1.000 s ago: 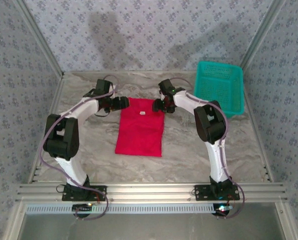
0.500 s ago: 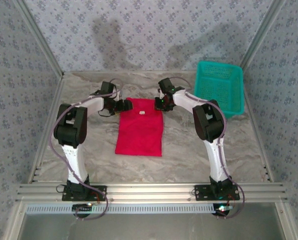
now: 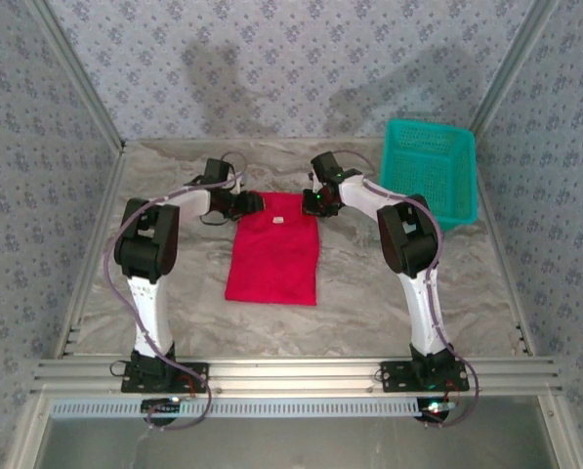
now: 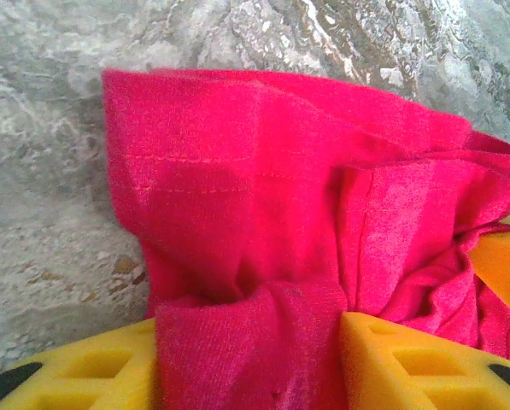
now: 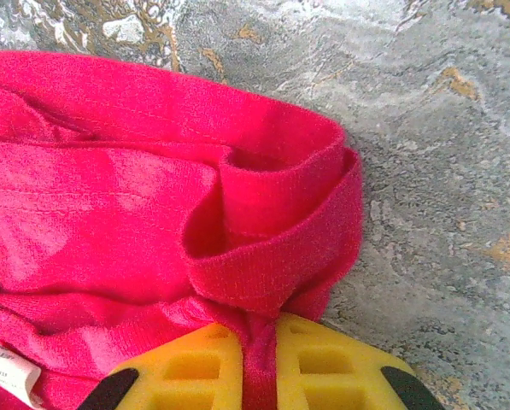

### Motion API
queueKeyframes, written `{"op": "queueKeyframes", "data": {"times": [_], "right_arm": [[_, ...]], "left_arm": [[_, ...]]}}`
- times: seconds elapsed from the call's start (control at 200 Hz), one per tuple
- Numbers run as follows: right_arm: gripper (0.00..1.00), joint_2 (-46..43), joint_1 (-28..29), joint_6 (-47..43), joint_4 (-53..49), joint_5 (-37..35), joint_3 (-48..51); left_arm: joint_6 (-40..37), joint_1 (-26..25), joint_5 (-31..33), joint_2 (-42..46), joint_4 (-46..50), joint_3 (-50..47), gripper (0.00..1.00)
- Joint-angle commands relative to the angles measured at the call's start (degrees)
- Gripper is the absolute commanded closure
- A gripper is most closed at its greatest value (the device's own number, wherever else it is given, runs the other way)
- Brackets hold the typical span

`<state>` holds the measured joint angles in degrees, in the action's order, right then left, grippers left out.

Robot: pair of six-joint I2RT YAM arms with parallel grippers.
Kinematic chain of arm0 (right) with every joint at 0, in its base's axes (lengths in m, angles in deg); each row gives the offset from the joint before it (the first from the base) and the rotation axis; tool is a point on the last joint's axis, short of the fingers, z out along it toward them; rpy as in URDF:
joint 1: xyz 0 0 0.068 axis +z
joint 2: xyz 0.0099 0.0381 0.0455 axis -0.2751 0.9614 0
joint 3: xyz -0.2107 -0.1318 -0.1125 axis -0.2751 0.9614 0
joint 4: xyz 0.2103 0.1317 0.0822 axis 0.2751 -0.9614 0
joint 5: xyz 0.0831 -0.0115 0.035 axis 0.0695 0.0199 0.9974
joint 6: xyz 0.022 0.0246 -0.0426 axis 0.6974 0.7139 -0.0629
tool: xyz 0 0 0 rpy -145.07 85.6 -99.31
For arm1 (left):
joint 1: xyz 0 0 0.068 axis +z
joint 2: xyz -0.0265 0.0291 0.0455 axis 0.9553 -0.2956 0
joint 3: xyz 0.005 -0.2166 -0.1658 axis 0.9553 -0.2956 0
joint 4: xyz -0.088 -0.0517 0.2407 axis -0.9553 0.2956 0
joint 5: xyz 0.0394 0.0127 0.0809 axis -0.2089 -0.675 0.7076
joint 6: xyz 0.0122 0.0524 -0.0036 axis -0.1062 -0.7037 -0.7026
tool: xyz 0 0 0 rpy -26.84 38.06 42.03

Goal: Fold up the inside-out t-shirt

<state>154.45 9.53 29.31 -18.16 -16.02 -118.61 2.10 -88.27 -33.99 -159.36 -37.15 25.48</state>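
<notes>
Both arms have closed in on the far edge of the shirt (image 3: 273, 256) since a second ago. The left arm has swung inward, bringing the left gripper (image 3: 254, 203) onto the far left corner. The right gripper (image 3: 313, 202), already at the far right corner, has barely shifted. Both pairs of jaws have narrowed.

Seen from above, the red shirt lies as a flat upright rectangle in the middle of the grey marbled table (image 3: 369, 283), between the two arms. A teal basket (image 3: 430, 168) stands well apart at the far right.

From the left wrist, a thick bunch of red cloth fills the gap between the yellow fingers (image 4: 408, 359). They hold the shirt with a fairly wide gap.

From the right wrist, the yellow fingers (image 5: 323, 363) stand almost together, pinching a thin fold of the cloth. A small white tag (image 5: 11, 369) shows at the lower left.

With both far corners now gripped, the shirt looks ready for its next fold, probably lifting the far edge and carrying it toward the near edge. The left grip seems looser, so that corner could slip if lifted too soon.
</notes>
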Motion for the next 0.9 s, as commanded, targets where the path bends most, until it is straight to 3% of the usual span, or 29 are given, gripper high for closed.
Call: {"op": "queueKeyframes", "data": {"times": [0.0,0.14,0.26,0.59,0.894], "right_arm": [[0.88,2.8,-0.2,-0.5,-1.6,1.0,-0.5],[0.91,2.3,-0.6,-0.7,-1.7,1.3,-0.4],[0.96,1.5,-0.9,-0.8,-1.9,1.6,-0.2],[1.00,-5.4,-2.1,0.9,-1.7,3.6,-1.1],[1.00,-10.7,-5.3,3.8,-4.5,8.8,-10.8]], "left_arm": [[0.3,-0.4,-0.1,-2.4,1.5,1.2,0.53],[-0.4,-0.4,1.9,-2.7,3.7,2.9,0.67],[0.1,-0.4,0.9,-2.4,4.8,4.2,1.00],[2.8,-0.4,-0.1,7.4,6.7,5.8,1.00],[4.2,0.3,-2.1,10.2,11.1,16.7,1.00]]}}
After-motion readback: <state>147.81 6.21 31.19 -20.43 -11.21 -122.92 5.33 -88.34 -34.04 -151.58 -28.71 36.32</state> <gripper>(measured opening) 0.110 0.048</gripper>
